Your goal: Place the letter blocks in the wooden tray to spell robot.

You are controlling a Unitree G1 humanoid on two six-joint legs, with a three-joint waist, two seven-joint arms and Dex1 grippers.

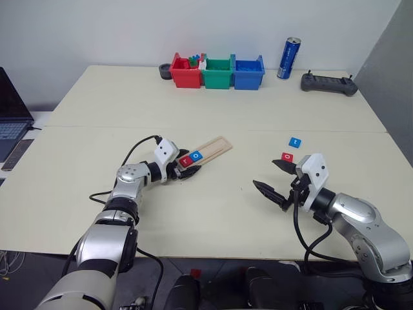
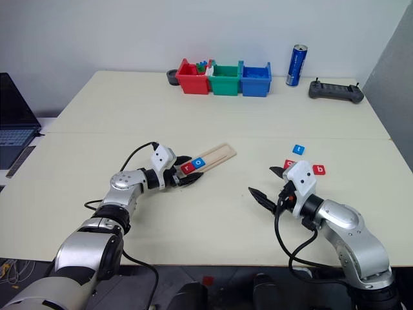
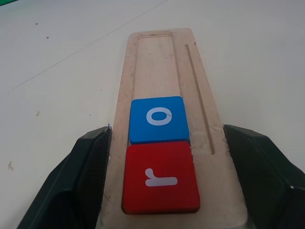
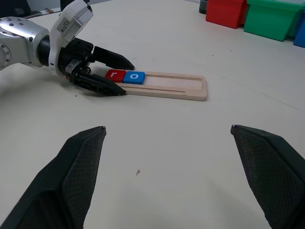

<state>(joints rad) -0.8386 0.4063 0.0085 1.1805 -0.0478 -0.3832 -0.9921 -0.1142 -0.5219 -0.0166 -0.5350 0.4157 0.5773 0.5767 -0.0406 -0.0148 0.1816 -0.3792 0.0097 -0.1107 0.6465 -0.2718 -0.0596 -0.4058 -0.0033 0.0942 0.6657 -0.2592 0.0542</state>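
From the head, the left gripper (image 1: 187, 169) pinches the wooden tray (image 1: 216, 146) end; loose blocks (image 1: 291, 149) lie near the spread right gripper (image 1: 275, 179). Left wrist: red r (image 3: 160, 177), blue o (image 3: 157, 119) seated. Right wrist: tray flat on the table (image 4: 190, 143)

Arms: silver-grey rounded metal casings, black joints, black external cables. Wrist housings white. Left gripper (image 1: 187, 169) and right gripper (image 1: 276, 179): black tapered jaws.

Pale wooden tray (image 1: 210, 150) lies slanted, holding red r (image 3: 160, 177) and blue o (image 3: 157, 119); blue t (image 1: 295, 141) and red o (image 1: 287, 157) lie apart.
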